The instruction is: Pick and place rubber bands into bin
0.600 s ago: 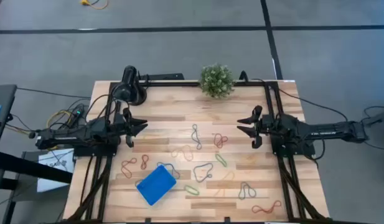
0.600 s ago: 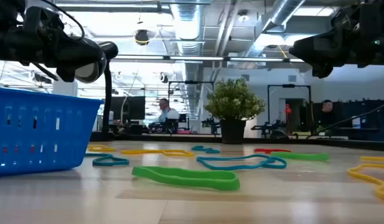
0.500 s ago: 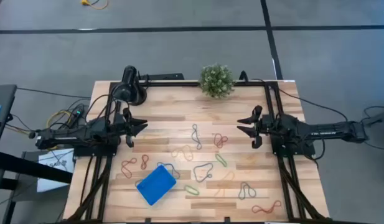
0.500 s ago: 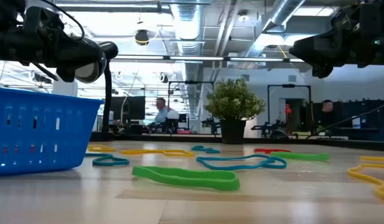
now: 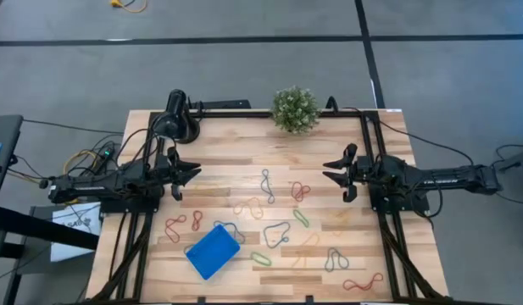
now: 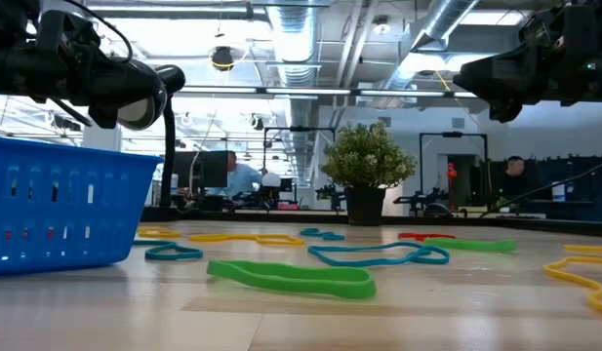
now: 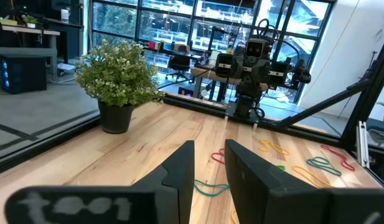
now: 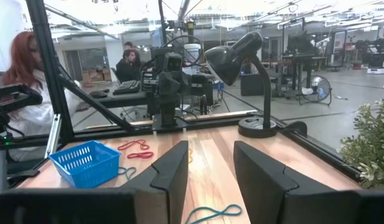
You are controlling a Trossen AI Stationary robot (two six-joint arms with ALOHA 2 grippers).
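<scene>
Nothing has moved; both the left gripper [image 5: 193,174] and right gripper [image 5: 328,169] hang apart and empty above thin, floppy coloured rubber bands [image 5: 276,233], best pinched anywhere along a strand.

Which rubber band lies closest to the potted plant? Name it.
The grey-blue rubber band, the long loop in the middle of the table. It lies closer to the potted plant than the red one beside it.
</scene>
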